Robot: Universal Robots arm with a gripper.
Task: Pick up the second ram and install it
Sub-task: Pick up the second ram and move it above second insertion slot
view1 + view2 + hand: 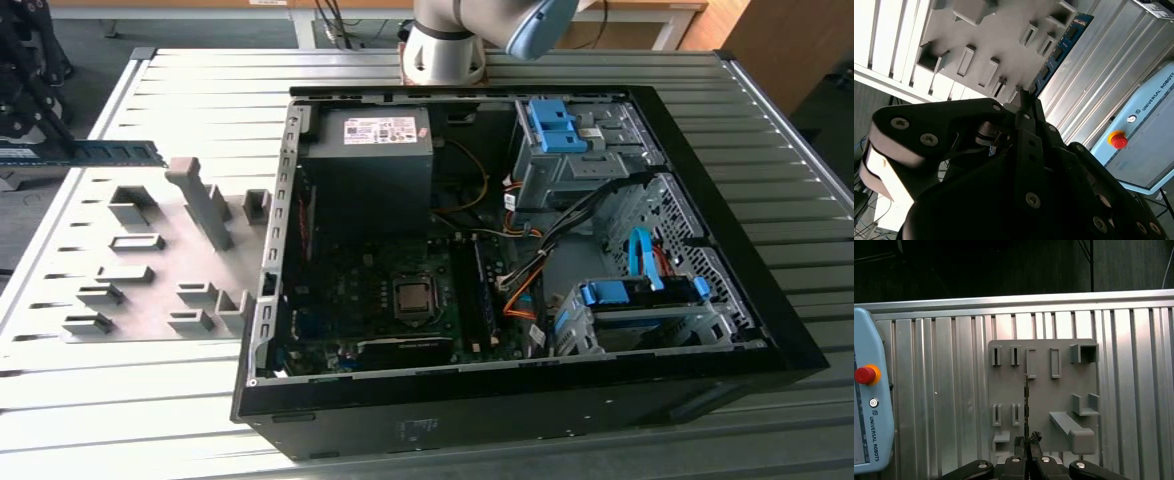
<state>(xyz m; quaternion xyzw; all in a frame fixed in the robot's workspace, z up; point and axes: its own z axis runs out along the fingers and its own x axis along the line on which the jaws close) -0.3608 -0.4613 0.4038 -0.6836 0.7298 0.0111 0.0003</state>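
Gripper (1027, 441) clamped on long narrow blue-green RAM stick (120, 153) w/ black chips, held over grey plastic holder plate (1049, 395); open black PC case (534, 425) beside plate

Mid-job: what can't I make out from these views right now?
Ram: edge-on in first wrist view, chips hidden.
Ram's held end: covered by gripper in second wrist view.
Slots: too dark and small in exterior view to tell free from filled.

Pincer (1027, 441) clamped tight, wrist pointing downward
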